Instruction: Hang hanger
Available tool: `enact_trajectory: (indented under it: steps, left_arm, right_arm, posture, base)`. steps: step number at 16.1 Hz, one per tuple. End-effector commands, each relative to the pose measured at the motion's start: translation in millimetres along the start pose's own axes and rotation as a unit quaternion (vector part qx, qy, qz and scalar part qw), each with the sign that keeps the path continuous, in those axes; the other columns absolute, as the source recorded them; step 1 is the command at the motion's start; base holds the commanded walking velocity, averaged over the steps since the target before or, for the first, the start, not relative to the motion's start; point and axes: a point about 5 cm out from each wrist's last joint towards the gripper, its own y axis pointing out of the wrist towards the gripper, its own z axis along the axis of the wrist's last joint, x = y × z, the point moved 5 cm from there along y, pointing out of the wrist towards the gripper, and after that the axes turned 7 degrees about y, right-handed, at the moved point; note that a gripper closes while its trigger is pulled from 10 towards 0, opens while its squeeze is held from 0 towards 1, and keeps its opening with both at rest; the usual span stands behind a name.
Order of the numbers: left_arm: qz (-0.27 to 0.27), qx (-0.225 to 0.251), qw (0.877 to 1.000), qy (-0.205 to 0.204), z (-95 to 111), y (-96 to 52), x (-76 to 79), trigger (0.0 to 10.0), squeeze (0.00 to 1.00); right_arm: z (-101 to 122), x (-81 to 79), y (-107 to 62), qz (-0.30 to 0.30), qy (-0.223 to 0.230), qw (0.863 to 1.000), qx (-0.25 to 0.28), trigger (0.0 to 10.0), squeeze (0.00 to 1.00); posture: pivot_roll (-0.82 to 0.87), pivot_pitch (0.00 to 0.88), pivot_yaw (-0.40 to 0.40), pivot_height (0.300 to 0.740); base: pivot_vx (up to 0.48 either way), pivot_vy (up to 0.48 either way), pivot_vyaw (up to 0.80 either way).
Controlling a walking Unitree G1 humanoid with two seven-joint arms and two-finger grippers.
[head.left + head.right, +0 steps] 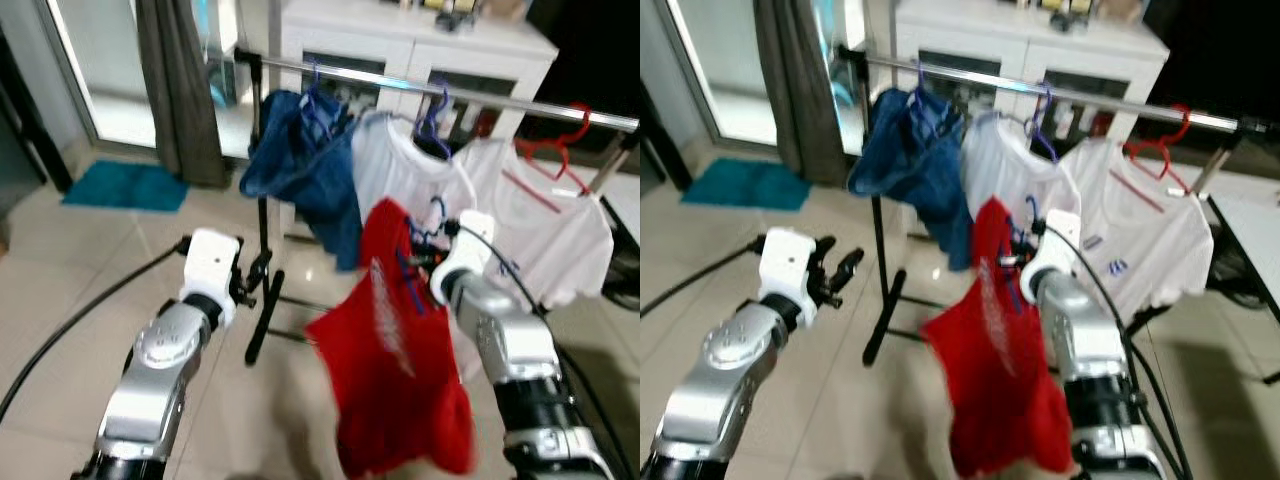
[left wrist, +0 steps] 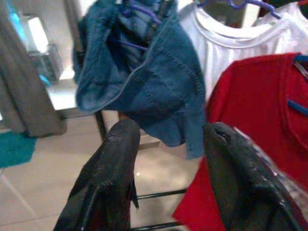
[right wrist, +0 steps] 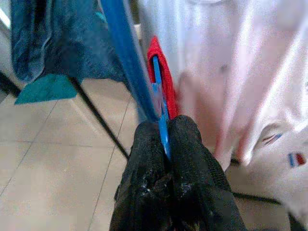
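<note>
A red shirt (image 1: 395,350) hangs on a blue hanger (image 3: 159,98). My right gripper (image 3: 166,132) is shut on that hanger and holds it in front of the clothes rail (image 1: 520,102), below the bar. On the rail hang a blue denim garment (image 1: 300,165) and two white shirts (image 1: 550,235), one on a purple hanger (image 1: 432,125), one on a red hanger (image 1: 555,150). My left gripper (image 2: 168,159) is open and holds nothing; it is raised to the left of the rack, facing the denim garment (image 2: 144,82).
The rack's black upright and foot (image 1: 262,300) stand on the tiled floor between my arms. A white cabinet (image 1: 420,50) is behind the rail. A grey curtain (image 1: 180,90) and a teal mat (image 1: 127,186) lie to the left. A table edge (image 1: 1250,215) is at the right.
</note>
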Motion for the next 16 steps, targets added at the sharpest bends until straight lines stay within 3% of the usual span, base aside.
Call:
enact_trajectory:
  steps: [1, 3, 6, 11, 13, 16]
  left_arm:
    - [-0.023, 0.002, 1.0, -0.003, 3, 2.6, 13.0, 10.0, 0.0]
    - [-0.026, 0.002, 1.0, -0.002, 3, 2.4, 13.6, 10.0, 0.0]
    - [-0.028, 0.001, 1.0, -0.001, 3, 2.1, 12.6, 10.0, 0.0]
    - [-0.031, 0.0, 1.0, 0.002, 4, 2.3, 13.0, 10.0, 0.0]
    - [-0.033, 0.0, 0.999, 0.003, 4, 2.0, 13.5, 10.0, 0.0]
    - [-0.038, -0.002, 0.999, 0.006, 3, 1.4, 16.1, 10.0, 0.0]
  right_arm:
    - [12, 14.2, -1.1, -0.017, -0.009, 1.0, 0.021, 10.0, 0.0]
    - [13, 13.5, -0.3, -0.012, -0.018, 1.0, 0.02, 10.0, 0.0]
    - [14, 13.6, 0.4, -0.012, -0.019, 1.0, 0.02, 10.0, 0.0]
    - [15, 13.1, 3.9, 0.0, -0.031, 0.999, 0.018, 10.0, 0.0]
    - [15, 1.1, 3.0, 0.043, -0.029, 0.999, 0.016, 10.0, 0.0]
    - [7, -37.6, -8.9, 0.166, -0.045, 0.985, -0.007, 10.0, 0.0]
  posture:
    - [0.13, 0.0, -0.075, 0.74]
    - [0.13, 0.0, -0.075, 0.74]
    - [0.13, 0.0, -0.073, 0.74]
    - [0.14, 0.0, -0.072, 0.74]
    - [0.14, 0.0, -0.073, 0.74]
    - [0.14, 0.0, -0.078, 0.74]
  base:
    - [0.394, 0.0, 0.0]
    - [0.39, 0.0, 0.0]
    - [0.386, 0.0, -0.74]
    - [0.388, 0.0, 0.0]
    - [0.382, 0.0, 0.0]
    - [0.382, 0.0, 0.0]
